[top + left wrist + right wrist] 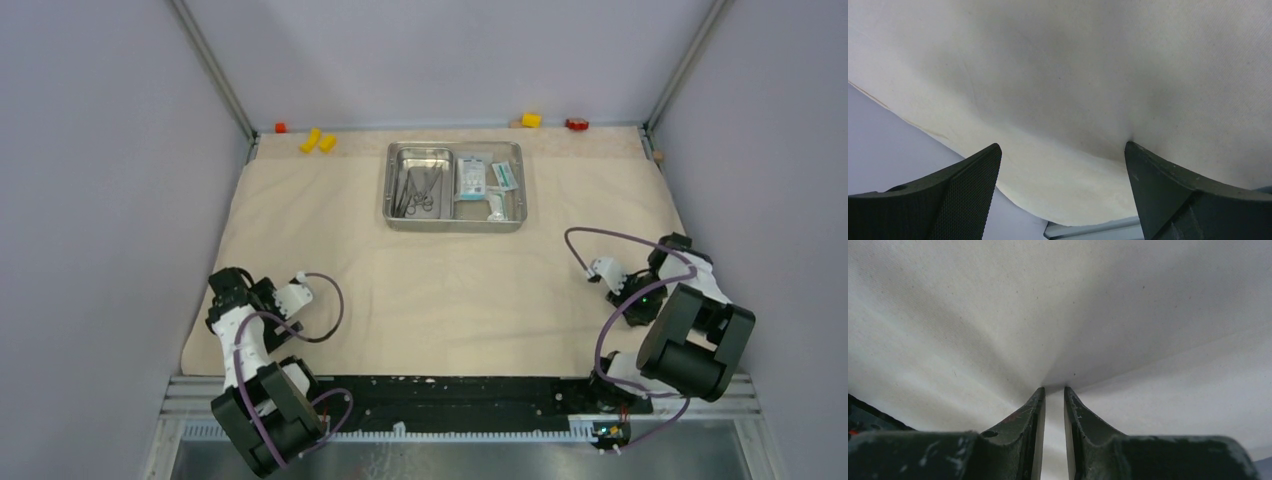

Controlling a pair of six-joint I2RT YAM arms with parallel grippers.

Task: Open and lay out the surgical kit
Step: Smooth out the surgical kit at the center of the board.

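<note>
The beige cloth wrap [440, 290] lies spread flat over the table. The shiny steel tray [455, 226] sits on it at the back centre. The tray holds scissors and forceps [418, 190] on its left and white-and-teal packets [471, 177] on its right. My left gripper [272, 335] is near the cloth's near-left corner. In the left wrist view it [1063, 150] is open and empty just above the cloth [1073, 90]. My right gripper [622, 305] is at the cloth's right side. In the right wrist view it [1054, 389] is slightly open and empty just above the cloth [1058, 315], with creases running out from the tips.
Small yellow blocks [318, 141] and a red block [280, 127] lie at the back left. A yellow block [531, 120] and a red block [576, 124] lie at the back right. Grey walls close in both sides. A metal rail [450, 385] runs along the near edge.
</note>
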